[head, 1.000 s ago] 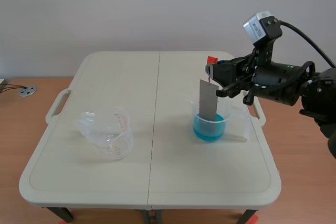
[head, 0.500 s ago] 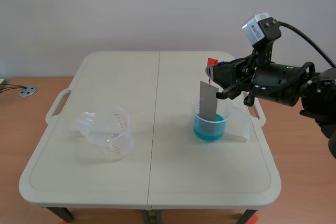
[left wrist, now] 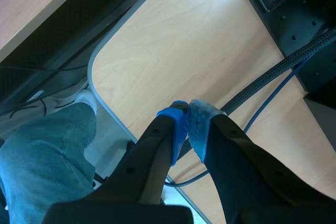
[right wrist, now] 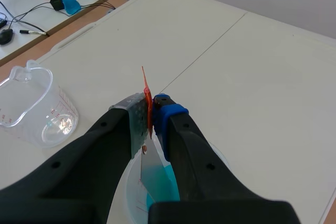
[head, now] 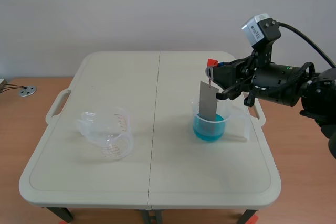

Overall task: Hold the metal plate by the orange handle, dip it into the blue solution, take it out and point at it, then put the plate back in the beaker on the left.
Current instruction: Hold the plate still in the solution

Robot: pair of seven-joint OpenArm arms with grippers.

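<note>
The right gripper [right wrist: 151, 114] is clamped on the thin orange handle [right wrist: 145, 90]. The metal plate [head: 208, 100] hangs straight below it, its lower end in the blue solution [head: 209, 129]. The plate looks stiff, light and probably slick once wet, so the handle is the sensible hold. The left gripper [left wrist: 187, 116] is closed on nothing.

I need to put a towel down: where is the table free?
Free: the table's near strip, the band between the empty beaker and the blue-solution beaker, and the far left corner. Crowded: around the right gripper, shut on the orange handle of the metal plate.
</note>
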